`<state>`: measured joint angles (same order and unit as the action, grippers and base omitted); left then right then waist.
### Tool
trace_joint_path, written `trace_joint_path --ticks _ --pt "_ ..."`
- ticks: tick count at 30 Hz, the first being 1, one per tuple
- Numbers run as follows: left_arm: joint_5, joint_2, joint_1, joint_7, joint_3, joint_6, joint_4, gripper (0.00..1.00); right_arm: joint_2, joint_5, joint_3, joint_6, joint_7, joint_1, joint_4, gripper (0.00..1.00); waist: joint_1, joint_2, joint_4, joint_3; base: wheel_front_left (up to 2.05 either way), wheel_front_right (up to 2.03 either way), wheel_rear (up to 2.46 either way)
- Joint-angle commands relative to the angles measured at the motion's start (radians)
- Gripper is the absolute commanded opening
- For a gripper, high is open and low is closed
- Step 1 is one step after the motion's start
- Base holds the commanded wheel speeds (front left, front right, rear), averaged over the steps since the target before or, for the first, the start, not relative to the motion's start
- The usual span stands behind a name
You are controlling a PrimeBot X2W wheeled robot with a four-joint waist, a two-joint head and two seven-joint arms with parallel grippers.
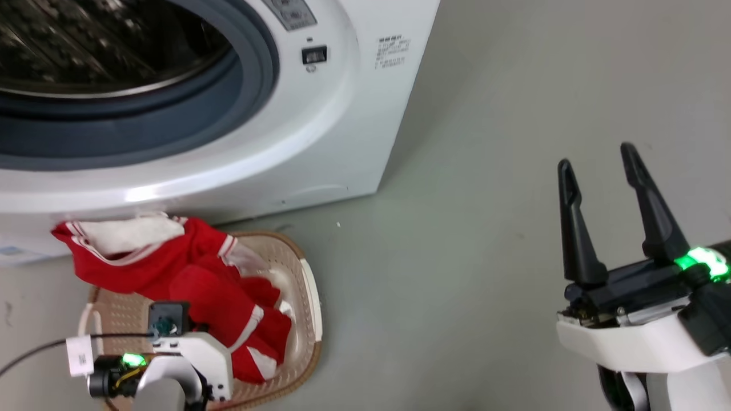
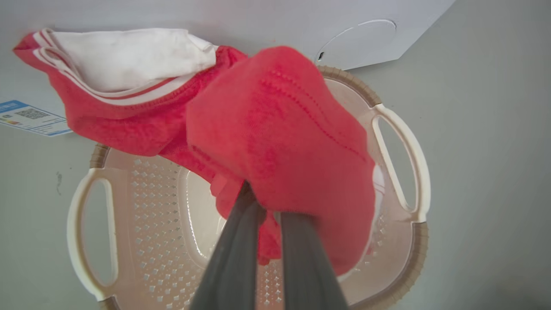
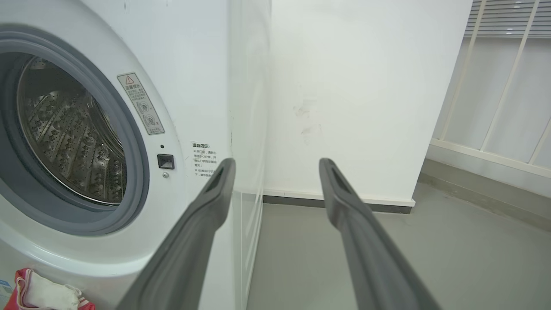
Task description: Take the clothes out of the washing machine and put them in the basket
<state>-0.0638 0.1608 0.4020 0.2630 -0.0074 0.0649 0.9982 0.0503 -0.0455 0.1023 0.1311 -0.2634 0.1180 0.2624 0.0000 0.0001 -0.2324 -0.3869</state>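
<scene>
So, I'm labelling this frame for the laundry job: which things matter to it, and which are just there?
Belongs to the job: the clothes, pinched in the left gripper; the basket under them; the washing machine; the right gripper, open.
Just there: the blue label, the warning sticker, the white wall.

Dark tapered fingers point(image 1: 574, 228), white casings point(image 1: 622, 345), green lights point(image 1: 705, 261)

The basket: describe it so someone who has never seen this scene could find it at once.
Start at the big white washing machine. On the grey floor just in front of it sits the basket. It is the only cream, perforated tub with a brown rim, and red clothes hang over its edge.
</scene>
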Motion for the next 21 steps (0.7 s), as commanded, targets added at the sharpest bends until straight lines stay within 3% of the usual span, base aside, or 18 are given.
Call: trace_joint_path --ticks 1,10,21 --pt "0.006 0.010 0.022 0.003 -0.002 0.002 0.011 0.00 0.000 -0.008 0.001 -0.001 -0.002 0.020 0.005 1.00 0.0000 -0.0001 -0.017 -0.076 0.00 0.00 0.00" --pt "0.032 0.064 0.217 -0.021 -0.038 -0.008 0.208 0.00 0.000 -0.037 -0.006 -0.001 -0.002 0.105 0.030 1.00 0.0000 -0.0001 -0.042 -0.261 0.00 0.00 0.00" --pt "0.052 0.094 0.319 -0.103 -0.080 -0.034 0.276 0.00 0.000 -0.059 -0.019 -0.001 -0.002 0.159 0.046 1.00 0.0000 -0.0001 -0.044 -0.378 0.00 0.00 0.00"
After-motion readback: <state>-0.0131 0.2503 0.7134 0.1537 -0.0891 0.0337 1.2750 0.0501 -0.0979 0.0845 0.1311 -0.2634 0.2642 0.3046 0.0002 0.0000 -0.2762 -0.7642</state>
